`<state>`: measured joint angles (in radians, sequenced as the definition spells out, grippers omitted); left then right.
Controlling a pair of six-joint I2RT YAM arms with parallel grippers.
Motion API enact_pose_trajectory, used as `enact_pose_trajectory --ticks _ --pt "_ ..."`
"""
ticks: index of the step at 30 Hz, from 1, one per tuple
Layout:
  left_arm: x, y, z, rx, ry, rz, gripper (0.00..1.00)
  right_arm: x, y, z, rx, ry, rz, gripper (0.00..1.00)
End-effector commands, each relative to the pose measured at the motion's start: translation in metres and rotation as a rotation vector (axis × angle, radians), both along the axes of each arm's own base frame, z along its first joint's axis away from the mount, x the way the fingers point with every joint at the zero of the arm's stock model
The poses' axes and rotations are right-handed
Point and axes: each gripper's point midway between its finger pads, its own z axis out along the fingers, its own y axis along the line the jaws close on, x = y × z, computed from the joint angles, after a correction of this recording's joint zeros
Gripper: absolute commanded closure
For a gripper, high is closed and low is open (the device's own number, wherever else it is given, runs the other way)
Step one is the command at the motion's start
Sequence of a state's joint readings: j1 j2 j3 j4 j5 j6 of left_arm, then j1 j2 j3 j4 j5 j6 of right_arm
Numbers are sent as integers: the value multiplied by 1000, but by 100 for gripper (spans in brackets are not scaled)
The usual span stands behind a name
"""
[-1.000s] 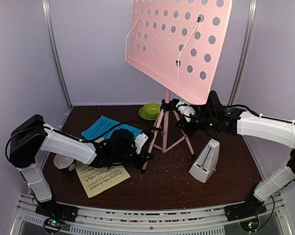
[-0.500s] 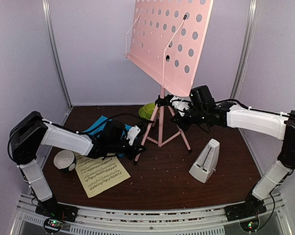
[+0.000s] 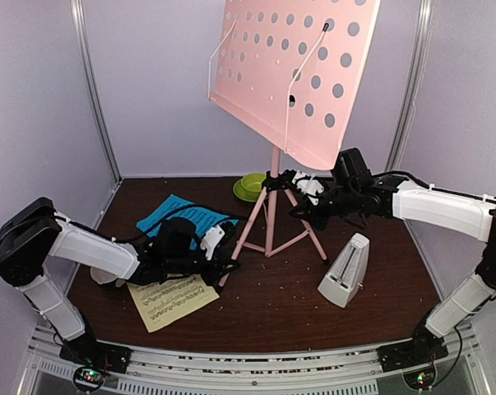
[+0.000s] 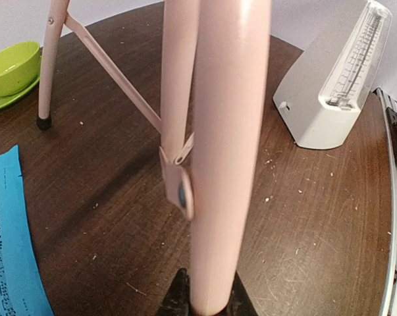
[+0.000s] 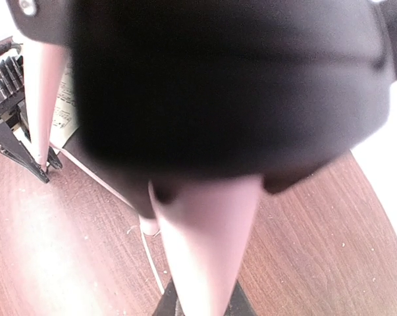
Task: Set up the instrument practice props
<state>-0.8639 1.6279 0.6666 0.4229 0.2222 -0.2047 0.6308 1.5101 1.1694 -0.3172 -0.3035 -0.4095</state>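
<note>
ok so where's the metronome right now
In the top external view, the white metronome stands on the right side of the table, just right of the pink music stand and its tripod legs.

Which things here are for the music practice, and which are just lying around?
For the job:
pink music stand
blue sheet-music page
pale-yellow sheet-music page
white metronome

Just lying about:
green bowl on its saucer
</note>
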Motion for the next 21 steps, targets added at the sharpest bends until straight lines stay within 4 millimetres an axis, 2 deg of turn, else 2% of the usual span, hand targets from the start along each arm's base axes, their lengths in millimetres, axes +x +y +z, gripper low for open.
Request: enact_pose_trajectory --ticks 1,6,10,13,18,21 --pt "-20 55 -88 254 318 205 100 38 -90 -21 -182 36 -290 100" --pt "1 13 -74 179 305 241 100 62 -69 -4 -114 -21 -265 98" --pt "12 -6 -71 148 309 298 100 77 -66 8 -108 -85 -263 85" --pt "10 -21 -70 147 299 304 100 85 -64 17 -97 -131 -269 74" --pt "3 -45 -70 131 303 313 100 93 -62 31 -69 -196 -273 48" --pt "-1 -53 -75 123 332 343 100 93 -62 40 -49 -214 -279 38"
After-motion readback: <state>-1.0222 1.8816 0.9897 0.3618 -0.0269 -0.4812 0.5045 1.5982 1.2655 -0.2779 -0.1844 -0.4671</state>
